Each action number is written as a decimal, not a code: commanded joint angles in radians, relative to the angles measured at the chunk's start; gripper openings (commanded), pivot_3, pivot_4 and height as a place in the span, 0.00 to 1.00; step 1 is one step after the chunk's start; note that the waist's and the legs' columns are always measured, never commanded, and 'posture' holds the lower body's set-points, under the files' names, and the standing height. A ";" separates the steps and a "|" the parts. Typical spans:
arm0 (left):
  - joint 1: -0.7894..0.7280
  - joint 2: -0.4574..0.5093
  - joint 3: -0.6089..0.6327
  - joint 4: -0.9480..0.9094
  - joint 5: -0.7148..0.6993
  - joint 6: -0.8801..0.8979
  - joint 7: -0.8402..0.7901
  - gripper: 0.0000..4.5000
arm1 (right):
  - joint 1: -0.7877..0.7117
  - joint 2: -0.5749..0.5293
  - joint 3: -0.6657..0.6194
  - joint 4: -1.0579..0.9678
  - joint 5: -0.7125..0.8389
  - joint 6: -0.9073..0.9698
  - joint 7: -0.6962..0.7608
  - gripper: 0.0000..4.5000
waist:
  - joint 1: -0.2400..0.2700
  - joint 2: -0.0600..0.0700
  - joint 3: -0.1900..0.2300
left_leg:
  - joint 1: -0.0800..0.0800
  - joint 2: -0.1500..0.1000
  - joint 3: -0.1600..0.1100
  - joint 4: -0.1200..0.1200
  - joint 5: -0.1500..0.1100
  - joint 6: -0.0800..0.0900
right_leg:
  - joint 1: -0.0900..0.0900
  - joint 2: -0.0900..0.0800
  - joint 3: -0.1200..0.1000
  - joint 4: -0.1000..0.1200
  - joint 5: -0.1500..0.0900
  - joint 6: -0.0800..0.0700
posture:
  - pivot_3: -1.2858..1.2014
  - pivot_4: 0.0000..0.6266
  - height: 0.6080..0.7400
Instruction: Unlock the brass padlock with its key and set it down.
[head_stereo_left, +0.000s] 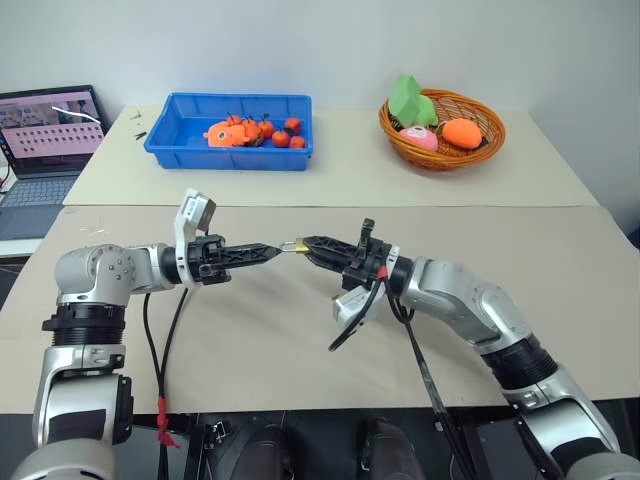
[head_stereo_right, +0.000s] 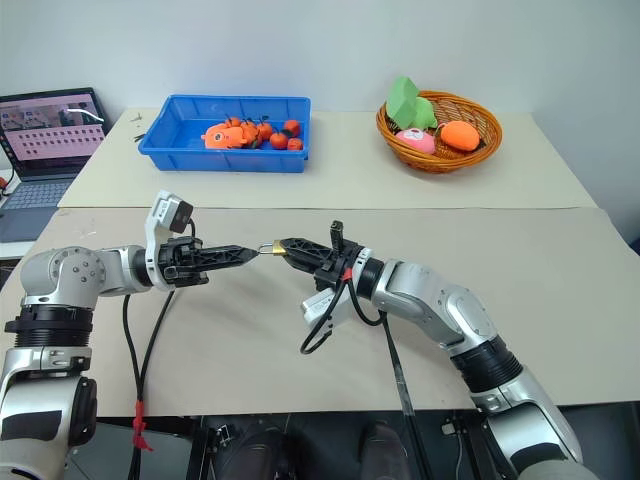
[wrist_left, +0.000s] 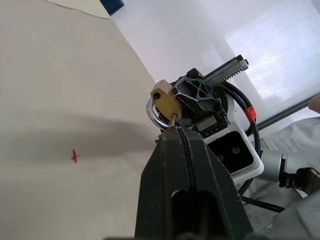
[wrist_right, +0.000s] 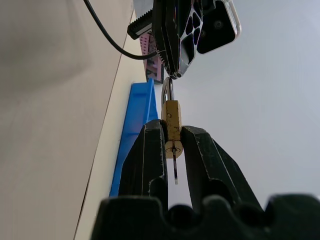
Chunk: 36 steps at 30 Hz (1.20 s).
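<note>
Padlock (wrist_right: 171, 123) clamped between right fingers (wrist_right: 150, 150), key (wrist_right: 175, 170) in keyhole; left fingers (wrist_left: 185, 165) closed on shackle (wrist_left: 156, 114), above surface (head_stereo_left: 300, 340).

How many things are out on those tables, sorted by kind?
Padlocks: 1, the brass padlock
Keys: 1, the key
Bins: 1, the blue bin
Baskets: 1, the wicker basket
Laptops: 1, the laptop
Total: 5, not counting the small toys inside the containers.
</note>
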 joint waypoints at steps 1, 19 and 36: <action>-0.007 0.005 0.011 -0.012 -0.006 -0.010 0.003 0.01 | -0.001 0.008 -0.009 -0.060 0.009 -0.006 -0.006 0.03 | 0.000 0.000 0.000 | 0.000 0.000 0.000 0.000 0.000 0.000 | 0.000 0.000 0.000 0.000 0.000 0.000 | 0.52 0.24 0.64; -0.010 -0.006 0.021 -0.014 -0.010 -0.014 0.044 0.01 | 0.046 0.018 0.022 -0.055 -0.021 -0.011 -0.015 0.03 | 0.000 0.000 0.000 | 0.000 0.000 0.000 0.000 0.000 0.000 | 0.000 0.000 0.000 0.000 0.000 0.000 | 0.52 0.24 0.64; -0.017 -0.019 0.014 -0.012 0.010 -0.033 0.068 0.01 | -0.042 0.031 -0.025 -0.023 0.019 0.034 -0.012 0.03 | 0.000 0.000 0.000 | 0.000 0.000 0.000 0.000 0.000 0.000 | 0.000 0.000 0.000 0.000 0.000 0.000 | 0.52 0.24 0.64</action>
